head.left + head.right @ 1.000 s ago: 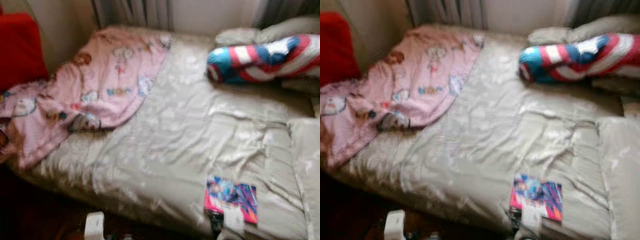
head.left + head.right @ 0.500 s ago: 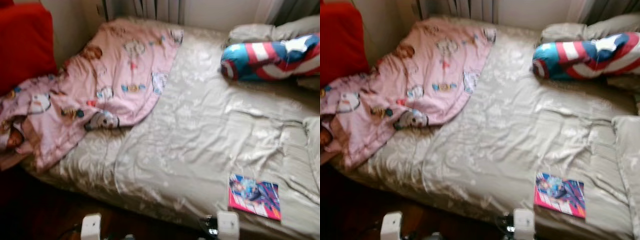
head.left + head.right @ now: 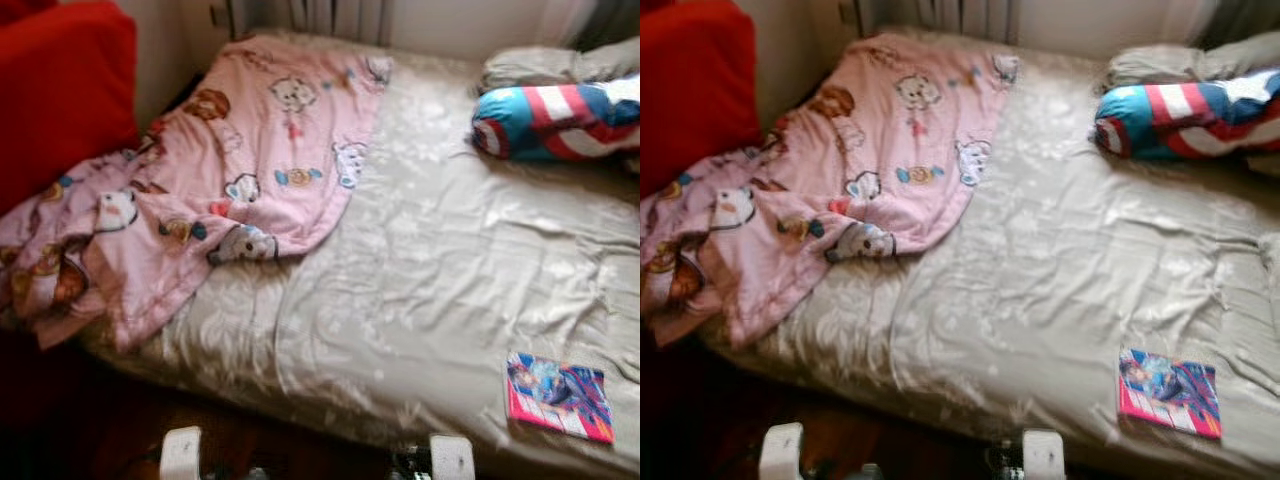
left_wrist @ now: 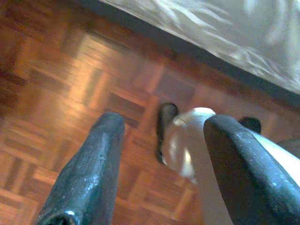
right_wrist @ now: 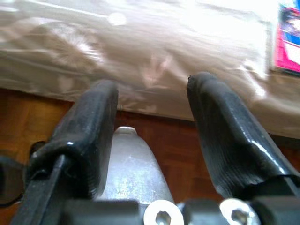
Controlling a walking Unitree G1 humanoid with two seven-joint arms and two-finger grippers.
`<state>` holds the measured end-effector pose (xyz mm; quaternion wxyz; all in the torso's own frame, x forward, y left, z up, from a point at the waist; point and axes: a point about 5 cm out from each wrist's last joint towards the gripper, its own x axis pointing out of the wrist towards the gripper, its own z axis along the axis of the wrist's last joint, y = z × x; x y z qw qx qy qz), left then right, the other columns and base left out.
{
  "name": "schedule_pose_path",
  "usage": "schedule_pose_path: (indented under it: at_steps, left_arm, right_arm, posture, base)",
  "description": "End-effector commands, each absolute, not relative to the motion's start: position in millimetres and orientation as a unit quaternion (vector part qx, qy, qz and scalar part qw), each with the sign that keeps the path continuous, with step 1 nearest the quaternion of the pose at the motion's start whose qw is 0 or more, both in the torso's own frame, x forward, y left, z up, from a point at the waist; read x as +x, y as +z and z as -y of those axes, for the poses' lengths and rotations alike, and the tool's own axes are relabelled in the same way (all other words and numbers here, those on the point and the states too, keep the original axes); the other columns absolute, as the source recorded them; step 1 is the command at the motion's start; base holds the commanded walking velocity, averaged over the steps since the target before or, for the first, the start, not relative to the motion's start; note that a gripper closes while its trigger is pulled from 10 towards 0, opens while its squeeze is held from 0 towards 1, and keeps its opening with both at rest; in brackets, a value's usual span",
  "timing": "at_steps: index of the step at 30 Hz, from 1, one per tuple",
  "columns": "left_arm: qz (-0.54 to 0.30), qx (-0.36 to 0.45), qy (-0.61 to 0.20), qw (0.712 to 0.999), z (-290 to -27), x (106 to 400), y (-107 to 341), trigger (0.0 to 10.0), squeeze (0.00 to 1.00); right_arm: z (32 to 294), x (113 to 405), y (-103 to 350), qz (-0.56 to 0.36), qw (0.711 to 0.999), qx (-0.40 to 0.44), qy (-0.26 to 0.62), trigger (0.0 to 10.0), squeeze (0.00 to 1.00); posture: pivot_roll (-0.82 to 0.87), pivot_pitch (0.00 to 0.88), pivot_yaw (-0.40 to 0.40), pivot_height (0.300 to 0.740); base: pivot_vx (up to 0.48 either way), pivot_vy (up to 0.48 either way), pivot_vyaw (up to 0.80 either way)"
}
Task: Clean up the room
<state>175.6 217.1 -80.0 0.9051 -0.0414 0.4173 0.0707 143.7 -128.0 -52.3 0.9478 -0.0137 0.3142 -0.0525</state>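
A: Progress looks slight, I judge. The bed (image 3: 450,260) carries a rumpled pink blanket (image 3: 230,170) bunched up beyond and out to the left of the left end effector (image 4: 161,154), one edge of it hanging off the mattress beside a red cushion (image 3: 60,90). A bright pink book (image 3: 558,397) lies on the sheet just ahead and to the right of the right end effector (image 5: 152,129), near the bed's edge.

B: Anything put away?

A: Nothing I can point to. The blanket wants spreading or folding, the book wants lifting off, and the striped pillow (image 3: 560,118) sits far ahead of the right end effector, against grey pillows at the head of the bed. All of that seems left to do.

B: And the end effectors?

A: Both hang low at the bed's near side, over the wooden floor (image 4: 61,93). The left one has its two black fingers (image 4: 89,168) spread wide, with nothing between them but floor and part of the robot's own pale body below. The right one is likewise parted wide and holds nothing; the edge of the bed lies just beyond its fingertips, apart from them, and the book shows past it to one side
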Motion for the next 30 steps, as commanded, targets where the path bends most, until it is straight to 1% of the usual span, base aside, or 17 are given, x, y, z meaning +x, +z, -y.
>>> schedule_pose_path:
  at_steps: [1, 10, 30]
  left_arm:
    - [-0.44, -0.046, 0.064, 0.895, -209.8, 164.2, -87.1, 10.0, 0.0]
    - [-0.44, -0.046, 0.064, 0.894, -209.2, 163.5, -87.5, 10.0, 0.0]
    - [-0.44, -0.047, 0.065, 0.894, -209.1, 163.5, -87.5, 10.0, 0.0]
  right_arm:
    - [98.6, 140.3, -52.7, -0.327, 0.942, 0.041, -0.055, 10.0, 0.0]
    - [100.9, 140.1, -53.3, -0.328, 0.942, 0.038, -0.054, 10.0, 0.0]
    - [104.1, 141.7, -53.4, -0.329, 0.942, 0.034, -0.053, 10.0, 0.0]
  posture:
    - [0.05, 0.161, -0.013, 0.719]
    - [0.05, 0.151, -0.017, 0.719]
    - [0.05, 0.16, -0.017, 0.719]
  base:
    - [0.0, 0.337, 0.0]
    - [0.0, 0.327, 0.0]
    - [0.0, 0.314, 0.0]
